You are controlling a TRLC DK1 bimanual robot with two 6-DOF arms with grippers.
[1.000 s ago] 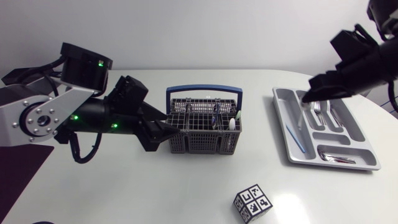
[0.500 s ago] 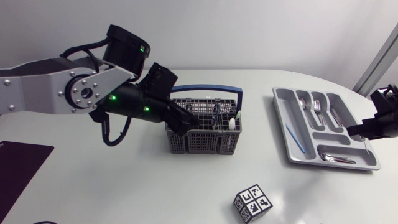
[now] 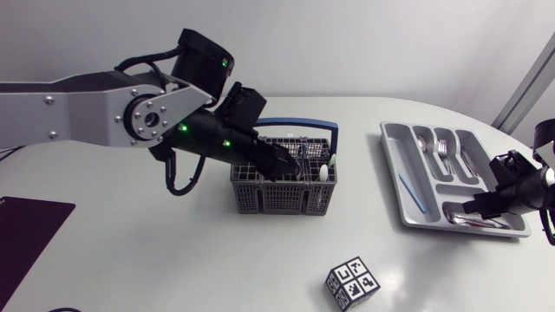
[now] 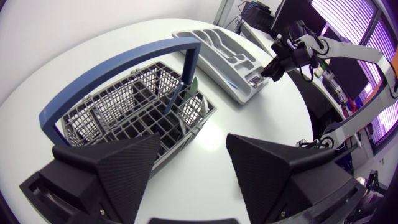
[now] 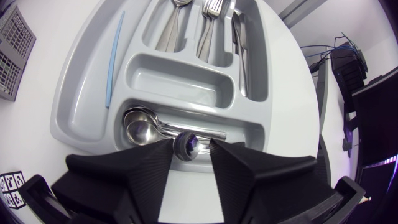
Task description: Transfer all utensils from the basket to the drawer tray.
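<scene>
Right claw (image 5: 191,154): drawn narrow and closed on a metal utensil (image 5: 186,144), one finger on each side. Only a rounded shiny end of the utensil shows, seen end-on, so its long axis runs along the claw's line, down toward the drawer tray (image 5: 186,78). It hangs over the tray's near crosswise compartment, where spoons (image 5: 140,127) lie lengthwise, bowls left, handles right. The head view places this claw at the tray's near right corner but does not resolve the utensil. Farther in the tray, forks (image 5: 211,9) lie along the far compartments and a thin blue stick (image 5: 114,56) along the left one.

Left claw (image 4: 193,169): spread wide, holding nothing, above the basket (image 4: 124,112), well left of the tray. In the head view the arm hides part of the basket's middle grid. A white-tipped utensil (image 3: 323,172) stands upright at the basket's right end, beneath the blue handle (image 3: 299,123).

On the surface (image 3: 217,260): a marker cube (image 3: 351,283) near, a dark mat (image 3: 26,230) near left.
</scene>
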